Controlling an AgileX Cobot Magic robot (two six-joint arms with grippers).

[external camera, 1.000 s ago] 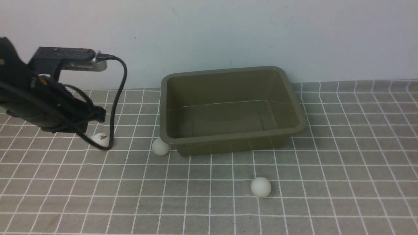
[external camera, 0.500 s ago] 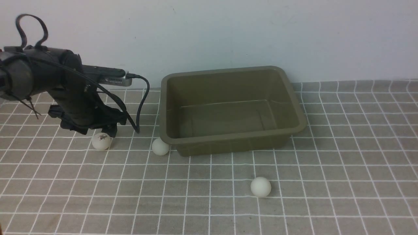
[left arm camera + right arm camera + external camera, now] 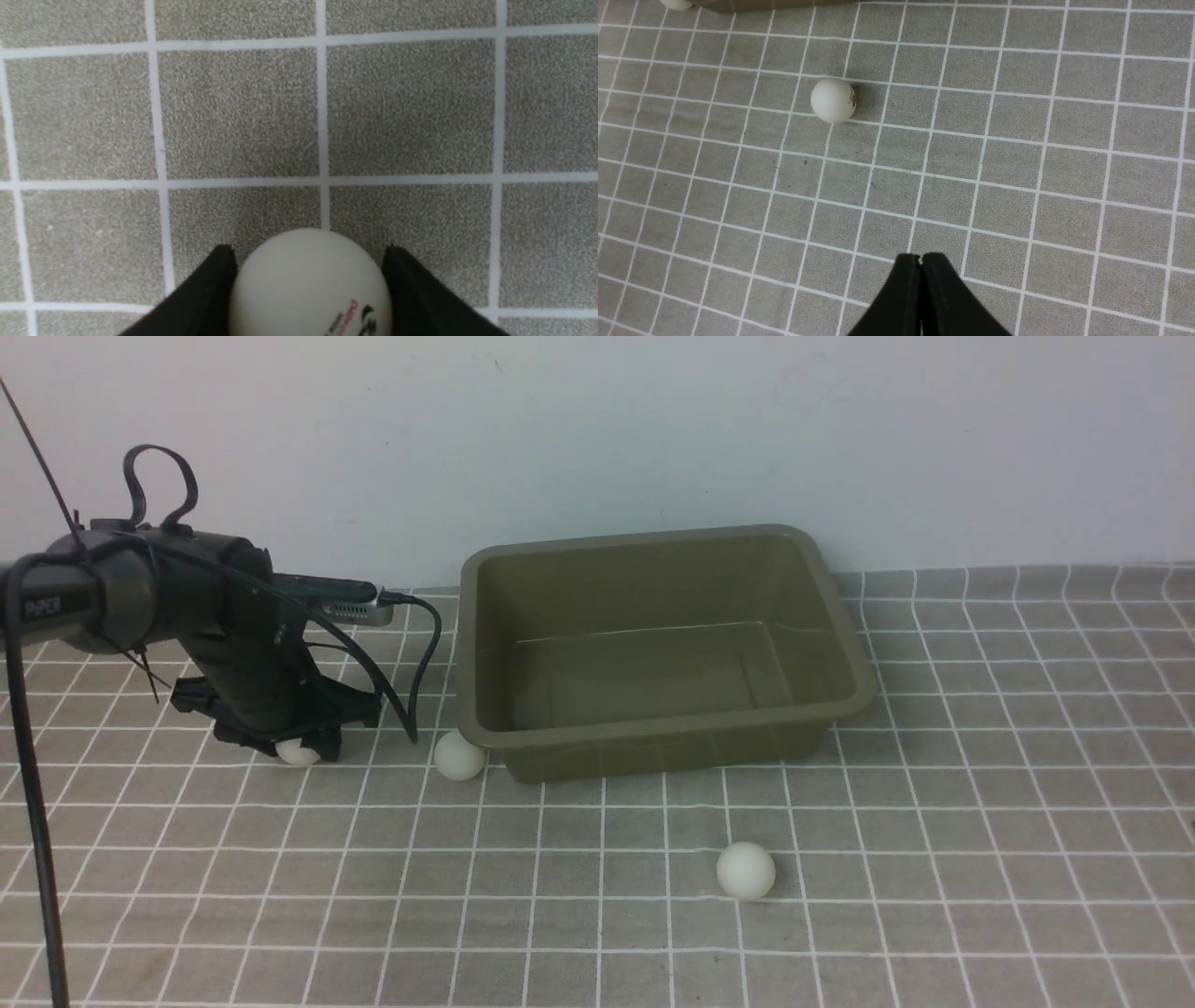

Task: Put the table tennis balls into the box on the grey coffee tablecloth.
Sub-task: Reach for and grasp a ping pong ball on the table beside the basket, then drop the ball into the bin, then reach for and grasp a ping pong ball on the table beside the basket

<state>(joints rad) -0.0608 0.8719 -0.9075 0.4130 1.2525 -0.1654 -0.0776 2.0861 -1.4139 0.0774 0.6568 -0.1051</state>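
Lowered left hand (image 3: 307, 249) over lettered ball (image 3: 308, 284) on cloth (image 3: 934, 803), left of box (image 3: 653, 733). Straddled it snugly with both fingers (image 3: 205, 289); couldn't tell if clamped yet. Kept right hand (image 3: 920, 256) shut, empty. Risked squirting ball away if squeezed off-centre.

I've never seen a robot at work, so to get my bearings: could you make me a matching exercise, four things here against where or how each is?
Things:
1 leftmost ball
2 middle ball
3 box
4 right gripper

States:
A shut, holding nothing
B empty
C between the fingers of the left gripper
D beside the box's near left corner

Pairs: 1-C, 2-D, 3-B, 4-A
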